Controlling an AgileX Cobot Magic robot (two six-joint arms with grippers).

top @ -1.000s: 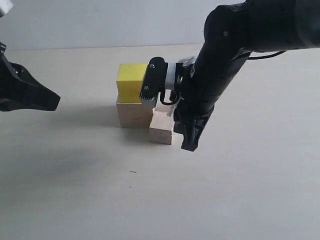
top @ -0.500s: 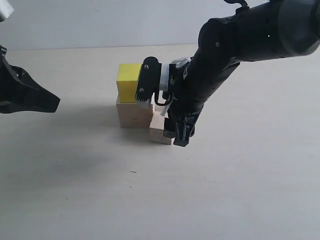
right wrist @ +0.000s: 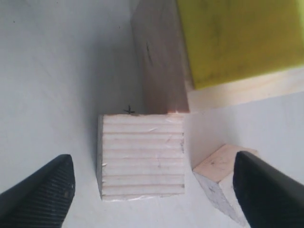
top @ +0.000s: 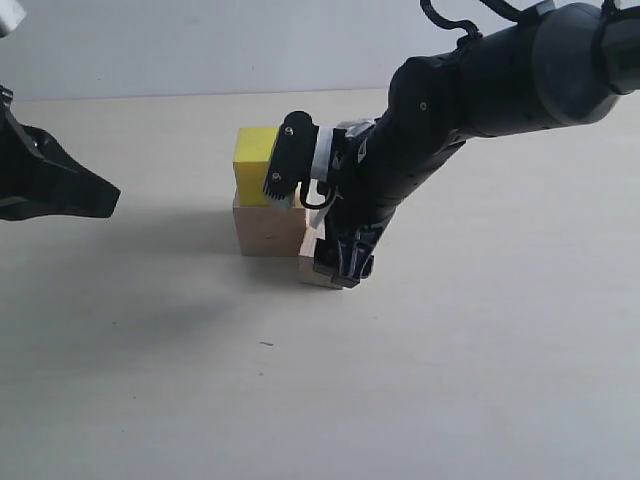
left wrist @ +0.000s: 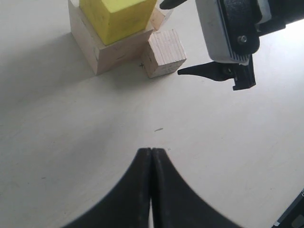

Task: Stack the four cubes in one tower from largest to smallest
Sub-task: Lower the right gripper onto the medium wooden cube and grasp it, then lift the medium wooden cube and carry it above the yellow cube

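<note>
Two cubes are stacked so far: the yellow cube (top: 258, 165) sits on the large pale cube (top: 265, 230), the broadest at the bottom to carry the tower. The medium cube (right wrist: 141, 154) rests on the counter (top: 450, 380) at about 4 o'clock from that base, tight against it. The right tool (top: 340, 262) hangs over it with its jaws spread wide, one on either side and neither touching, which looks like lining up a pinch. The small cube (right wrist: 213, 168) lies just beside the medium one. The left tool (left wrist: 151, 154), jaws pressed together and empty, waits well apart at 9 o'clock. I count four cubes, three wooden and one yellow, and two tools.
</note>
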